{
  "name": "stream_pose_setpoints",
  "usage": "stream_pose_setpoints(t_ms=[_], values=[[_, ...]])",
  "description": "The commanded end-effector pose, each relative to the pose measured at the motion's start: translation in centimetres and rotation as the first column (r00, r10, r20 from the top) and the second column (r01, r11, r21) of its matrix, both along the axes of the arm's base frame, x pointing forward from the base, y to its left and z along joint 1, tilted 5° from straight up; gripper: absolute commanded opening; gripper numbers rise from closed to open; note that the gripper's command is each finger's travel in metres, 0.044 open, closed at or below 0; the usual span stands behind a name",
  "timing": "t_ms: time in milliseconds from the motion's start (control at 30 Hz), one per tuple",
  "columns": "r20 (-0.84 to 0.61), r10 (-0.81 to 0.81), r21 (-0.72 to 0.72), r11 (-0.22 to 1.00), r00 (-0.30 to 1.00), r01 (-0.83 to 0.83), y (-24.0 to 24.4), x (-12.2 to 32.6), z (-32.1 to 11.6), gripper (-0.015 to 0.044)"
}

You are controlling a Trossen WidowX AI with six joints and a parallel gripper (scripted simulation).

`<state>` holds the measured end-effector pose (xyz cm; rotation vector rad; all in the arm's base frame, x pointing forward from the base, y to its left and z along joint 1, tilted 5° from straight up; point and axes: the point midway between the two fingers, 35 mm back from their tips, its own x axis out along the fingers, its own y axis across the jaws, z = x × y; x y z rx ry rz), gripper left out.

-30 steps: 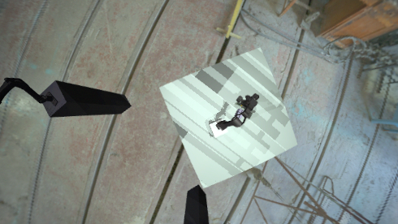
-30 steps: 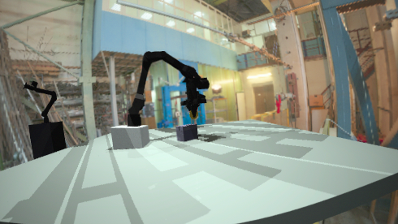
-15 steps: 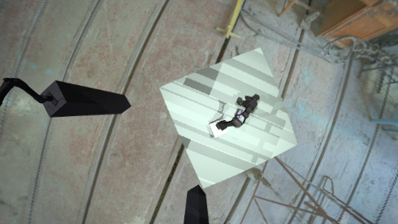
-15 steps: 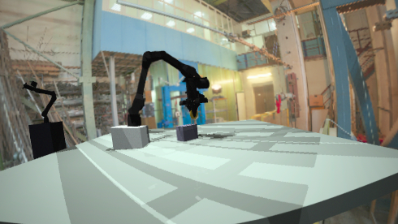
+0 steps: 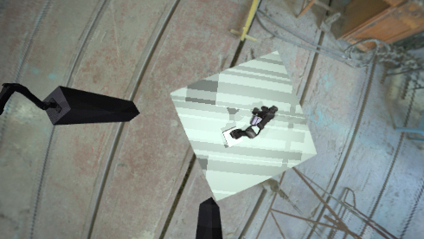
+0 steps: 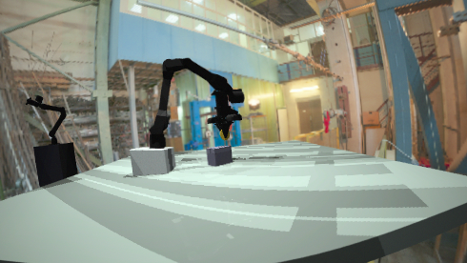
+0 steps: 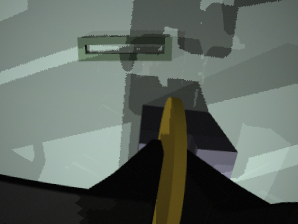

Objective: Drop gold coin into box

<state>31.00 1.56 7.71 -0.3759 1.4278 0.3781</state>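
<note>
Tabletop below, gripper up w/ coin pinched btwn its fingers, coin edge-on in wrist cam.

wrist: coin was cut off by the bottom edge | box was partly hidden behind coin and gripper | top: coin was too small to tell; second arm was cut off at left

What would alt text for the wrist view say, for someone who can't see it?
A gold coin, seen nearly edge-on, is held in the dark gripper at the bottom, partly covering the grey box. Up and to the left, the green holder lies with nothing in its slot.
</note>
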Motion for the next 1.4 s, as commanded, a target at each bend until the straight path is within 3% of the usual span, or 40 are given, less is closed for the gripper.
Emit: stream_pose_setpoints(t_ms=[0,667,1367], values=[[-0.003,0.003,0.002,1.000,1.000,-0.003,-1.0,-0.9,-0.2,0.0000],[-0.005,0.004,-0.001,1.000,1.000,-0.004,-4.6,-4.2,-0.9,0.0000],[-0.004,0.002,-0.004,1.000,1.000,-0.002,-4.7,-4.1,-0.9,0.0000]])
